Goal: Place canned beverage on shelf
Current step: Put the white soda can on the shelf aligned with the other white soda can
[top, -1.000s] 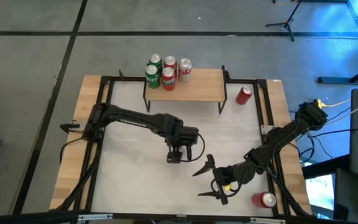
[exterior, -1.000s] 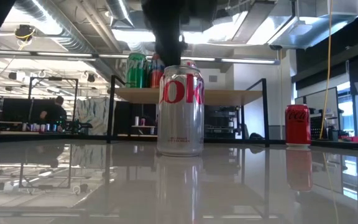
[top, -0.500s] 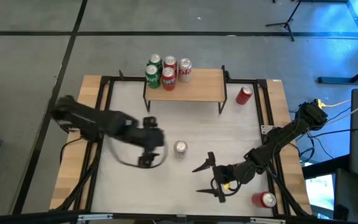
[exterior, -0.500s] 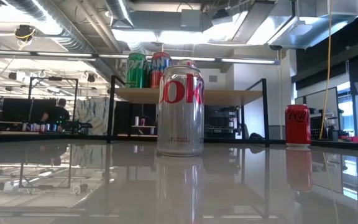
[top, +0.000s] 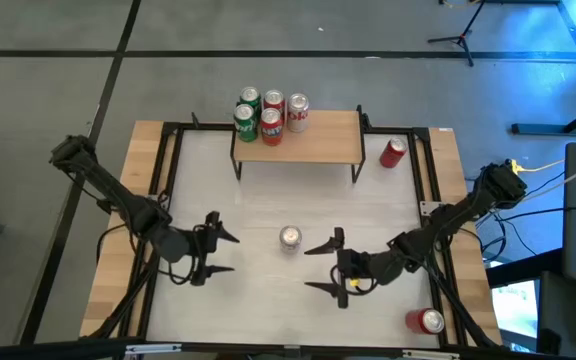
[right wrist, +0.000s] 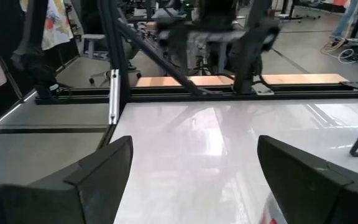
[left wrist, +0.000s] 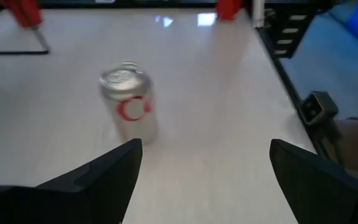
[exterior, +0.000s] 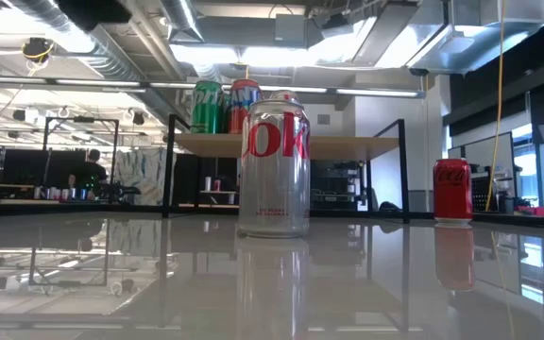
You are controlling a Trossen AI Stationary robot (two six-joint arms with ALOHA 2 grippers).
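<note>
White tabletop shows your silver can standing free at mid-table, short of the shelf: left gripper has swung away, fingers spread, while right gripper, also spread, closes in to take it.

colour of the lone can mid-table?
The upright silver aluminium can has red lettering; the low view shows it best.

Far behind the table, a person in dark clothes is at a cluttered bench. Shiny ducts run under the ceiling. A black tripod stand stands on the grey floor.
</note>
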